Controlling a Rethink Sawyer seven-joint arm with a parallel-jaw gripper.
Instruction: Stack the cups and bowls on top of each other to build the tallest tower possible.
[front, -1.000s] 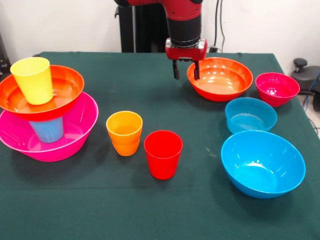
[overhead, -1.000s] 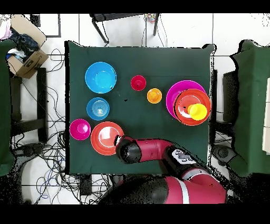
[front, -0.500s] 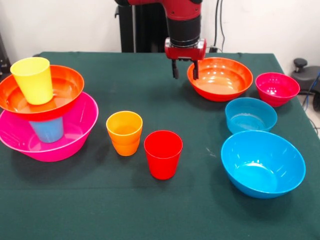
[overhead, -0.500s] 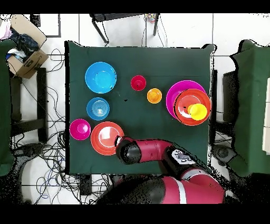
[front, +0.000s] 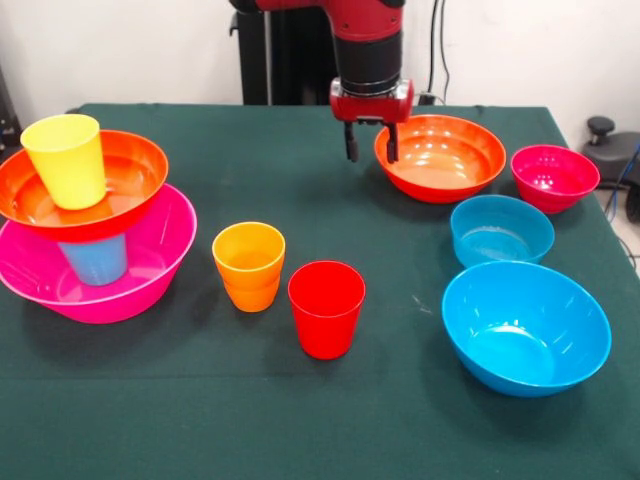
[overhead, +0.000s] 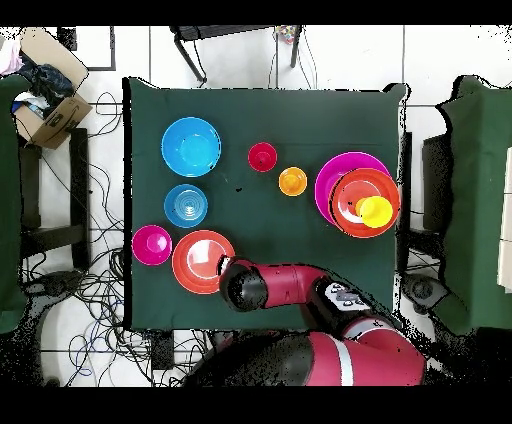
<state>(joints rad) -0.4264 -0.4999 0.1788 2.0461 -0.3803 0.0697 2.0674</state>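
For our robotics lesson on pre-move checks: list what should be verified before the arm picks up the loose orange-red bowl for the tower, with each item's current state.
1. Gripper open and empty: ok.
2. Gripper beside the orange-red bowl rim: ok; whether it touches, cannot tell.
3. Bowl empty, nothing stacked in it: ok.
4. Tower upright, with the yellow cup on top: ok.
5. Orange cup and red cup stand clear of the tower: ok.
6. Top bowl sits level on the blue cup: cannot tell.

Bright even light, soft shadows, glossy bowl glare
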